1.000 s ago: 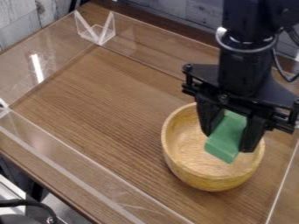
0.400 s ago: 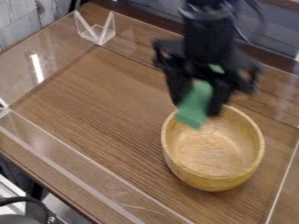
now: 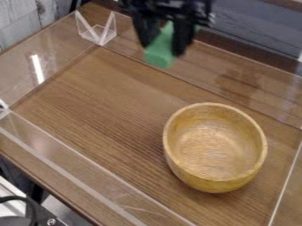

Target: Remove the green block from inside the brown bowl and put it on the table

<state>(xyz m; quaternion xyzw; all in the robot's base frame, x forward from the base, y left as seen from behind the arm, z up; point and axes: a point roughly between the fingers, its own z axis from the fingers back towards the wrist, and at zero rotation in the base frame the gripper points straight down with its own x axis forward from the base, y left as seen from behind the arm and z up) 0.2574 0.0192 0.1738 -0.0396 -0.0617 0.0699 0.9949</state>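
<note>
The green block hangs high above the back of the table, blurred by motion, with my black gripper shut on it from above. The brown bowl stands at the front right with nothing in it, its wood grain showing inside. Block and gripper are well up and to the left of the bowl, apart from it.
Clear plastic walls run along the table's edges, with a folded clear corner piece at the back left. Bare wood-grain tabletop lies to the left of the bowl.
The gripper has lifted the green block out of the bowl and carried it up, back and to the left. The bowl has stayed in place.
</note>
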